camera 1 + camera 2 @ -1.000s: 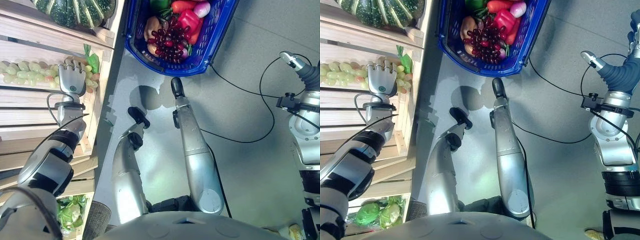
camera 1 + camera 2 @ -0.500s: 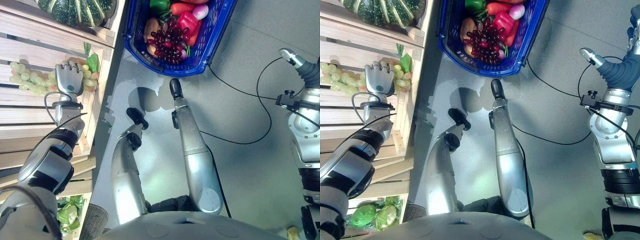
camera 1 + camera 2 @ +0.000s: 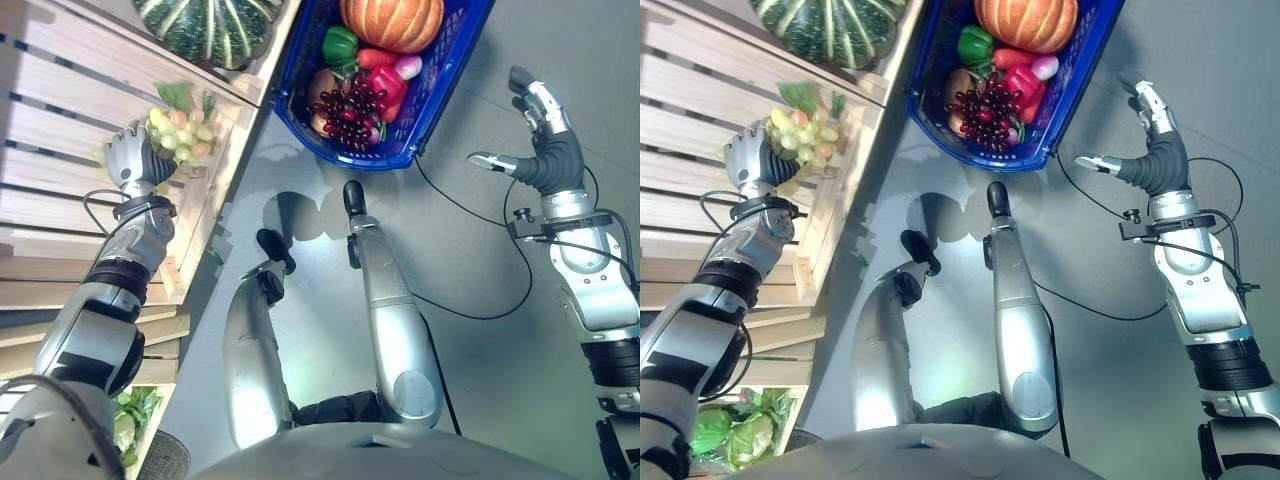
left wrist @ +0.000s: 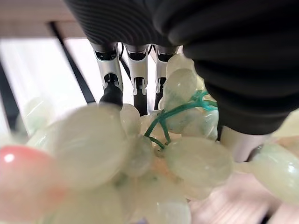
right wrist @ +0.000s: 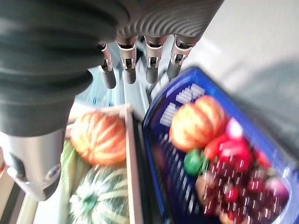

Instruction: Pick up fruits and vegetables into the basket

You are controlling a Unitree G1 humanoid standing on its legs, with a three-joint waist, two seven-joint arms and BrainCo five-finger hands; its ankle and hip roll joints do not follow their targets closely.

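Observation:
My left hand is over the slatted wooden shelf, fingers curled round a bunch of green grapes that hangs near the shelf's edge. The left wrist view shows the grapes on their green stem pressed against the fingers. The blue basket stands on the floor, holding an orange pumpkin, a green pepper, a red pepper and dark red grapes. My right hand hangs open above the floor, to the right of the basket.
A green striped pumpkin lies on the shelf above the grapes. The right wrist view shows a second orange pumpkin on the shelf beside the basket. Leafy greens fill a lower crate at the left.
The camera has shifted. My left hand has shut on the green grapes and lifted the bunch. My right hand has risen and moved nearer the basket.

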